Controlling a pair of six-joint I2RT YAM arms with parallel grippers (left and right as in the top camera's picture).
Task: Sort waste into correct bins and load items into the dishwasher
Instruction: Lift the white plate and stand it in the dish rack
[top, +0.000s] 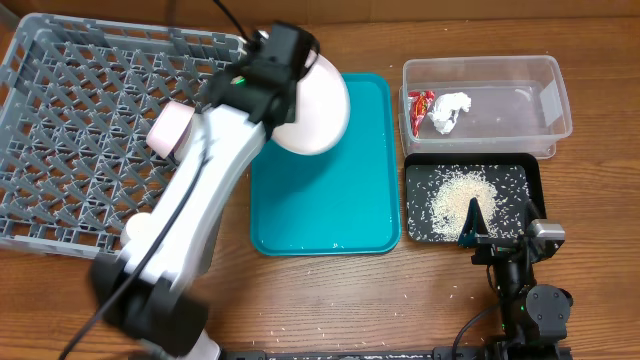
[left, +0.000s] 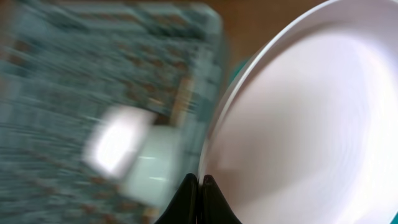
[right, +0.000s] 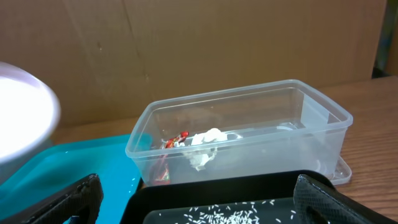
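My left gripper (left: 200, 182) is shut on the rim of the pale pinkish-white plate (top: 318, 108), held tilted above the teal tray's far left corner beside the grey dish rack (top: 80, 130); the plate fills the right half of the left wrist view (left: 305, 118). A pinkish dish (top: 170, 128) sits in the rack by the left arm. My right gripper (right: 199, 205) is open over the near edge of the black tray (top: 520, 180), which holds rice grains (top: 462, 197). The clear tub (top: 545, 90) holds the red wrapper (top: 421, 108) and white tissue (top: 452, 111).
The teal serving tray (top: 320, 205) lies between the rack and the bins, with nothing lying on it. The table in front of it is bare. A brown cardboard wall stands behind the table.
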